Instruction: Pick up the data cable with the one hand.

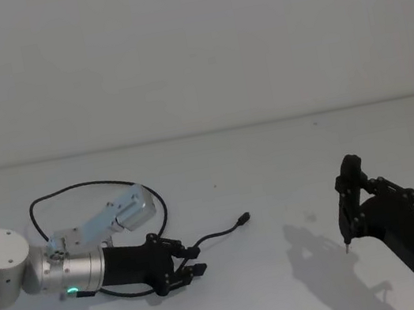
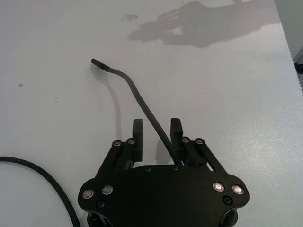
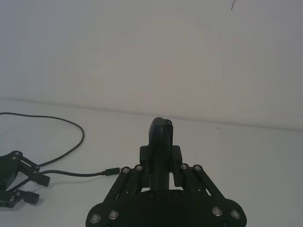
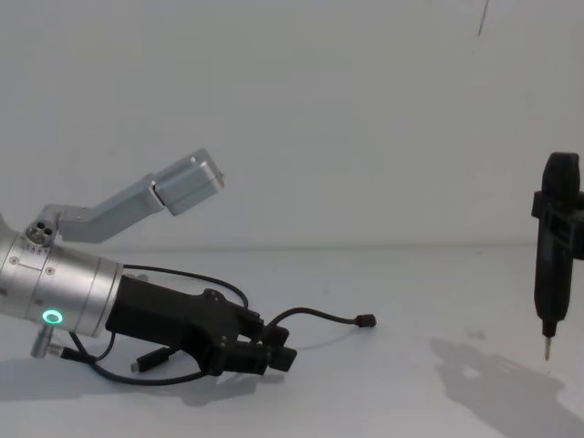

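- So, the left gripper (image 1: 196, 259) is stretched out low and nearly flat over the table (image 1: 289, 164). It points toward the middle, with the fat silver wrist and its green ring (image 4: 53, 317) right behind it.
- Its fingers (image 2: 137, 135) are partly open. The cable (image 2: 142, 101) runs between them, close against one finger, and nothing's pinched.
- The cable lies on the table, and one plug (image 1: 244, 218) sits just past the fingertips.
- From above, the head view gives the big loop curling round behind the left arm. From the side, the chest view picks up the other plug (image 4: 146, 363) lying under the gripper body.
- The right gripper (image 1: 348, 194) hangs raised on the right, well apart from the cable. It's clamped on a pen tool (image 4: 547, 301) that points tip-down above the table.
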